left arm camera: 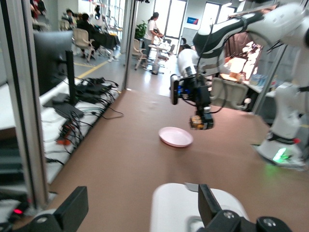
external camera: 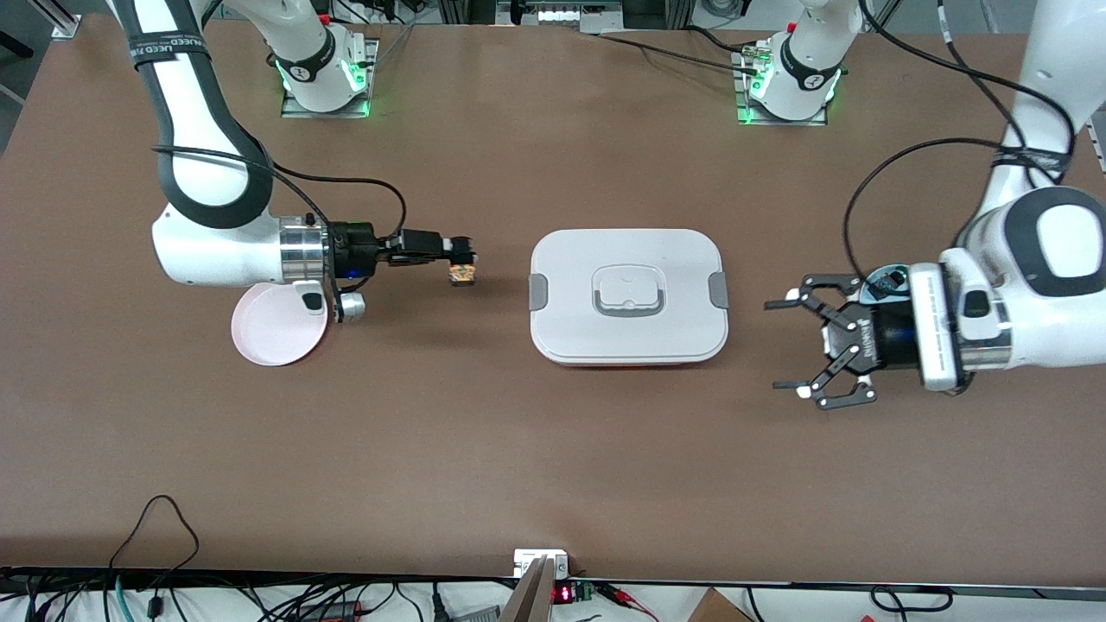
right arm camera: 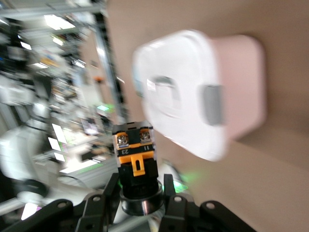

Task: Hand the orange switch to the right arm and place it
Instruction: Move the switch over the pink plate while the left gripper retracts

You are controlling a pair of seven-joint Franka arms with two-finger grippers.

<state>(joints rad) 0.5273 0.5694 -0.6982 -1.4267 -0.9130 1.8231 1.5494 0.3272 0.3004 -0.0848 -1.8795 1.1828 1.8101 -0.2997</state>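
Worktop [external camera: 484,449], placing step after handover: left gripper [external camera: 799,345] splayed, empty, moving near the white box; right gripper [external camera: 462,259] clamping orange switch [external camera: 462,276] aloft beside pink plate [external camera: 276,333]; next, lowering and release.

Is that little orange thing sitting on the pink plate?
No, the right hand holds the orange switch in the air, beside the pink plate, not on it.

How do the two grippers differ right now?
The right gripper is a linkage claw, shut on the orange switch; the left gripper is a linkage claw, open and empty. The right gripper is up between the pink plate and the white lidded box; the left is moving near the box's other side. Both point sideways toward the box.
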